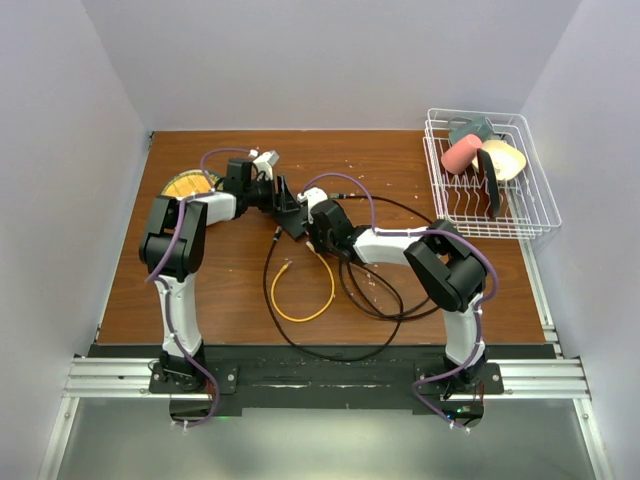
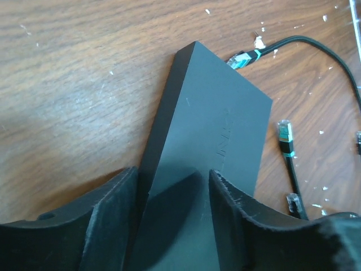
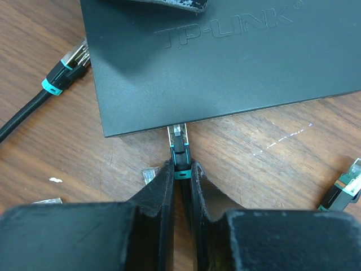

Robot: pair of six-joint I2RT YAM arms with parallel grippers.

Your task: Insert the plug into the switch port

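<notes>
Though plug [image 3: 179, 149] tip touches switch port [image 3: 177, 126]: not seated, final push left.
right hand [image 3: 181, 167]: closed tight on plug.
left hand [image 2: 172, 172]: open at switch [image 2: 214, 124].
switch location: mid-counter [image 3: 254, 164], between arms.

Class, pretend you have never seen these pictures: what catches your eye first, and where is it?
At mid-table the right tool pinches a teal-banded plug whose tip meets the edge of the dark switch box, by the open left tool. A yellow cable loop lies nearer, and a white wire rack sits far right.
</notes>
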